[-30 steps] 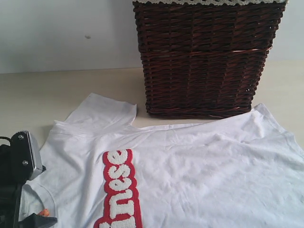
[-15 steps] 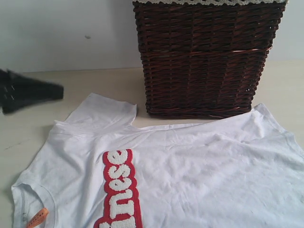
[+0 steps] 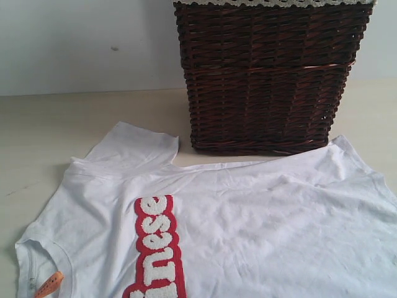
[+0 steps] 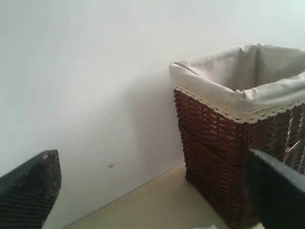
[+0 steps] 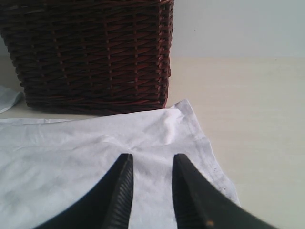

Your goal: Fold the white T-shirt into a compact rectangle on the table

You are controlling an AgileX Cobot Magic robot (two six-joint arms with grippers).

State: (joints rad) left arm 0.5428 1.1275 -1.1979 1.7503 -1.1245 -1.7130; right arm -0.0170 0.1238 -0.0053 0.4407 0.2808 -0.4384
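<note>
Behind the white T-shirt [image 3: 260, 217], wicker basket [image 3: 267, 74] — cloth-lined, contents hidden.

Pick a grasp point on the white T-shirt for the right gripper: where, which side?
Pinch the hem corner of the white T-shirt beside the wicker basket. It lies flat with bare table beyond it, so probably come from that open side, one finger slipping under the edge; the basket blocks the back. The right gripper hovers nearby.

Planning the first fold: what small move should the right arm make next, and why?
Probably lower the right gripper onto the hem edge of the white T-shirt and pinch it. The shirt lies flat and unfolded on the table, and the jaws stand slightly apart over that edge, holding nothing.
</note>
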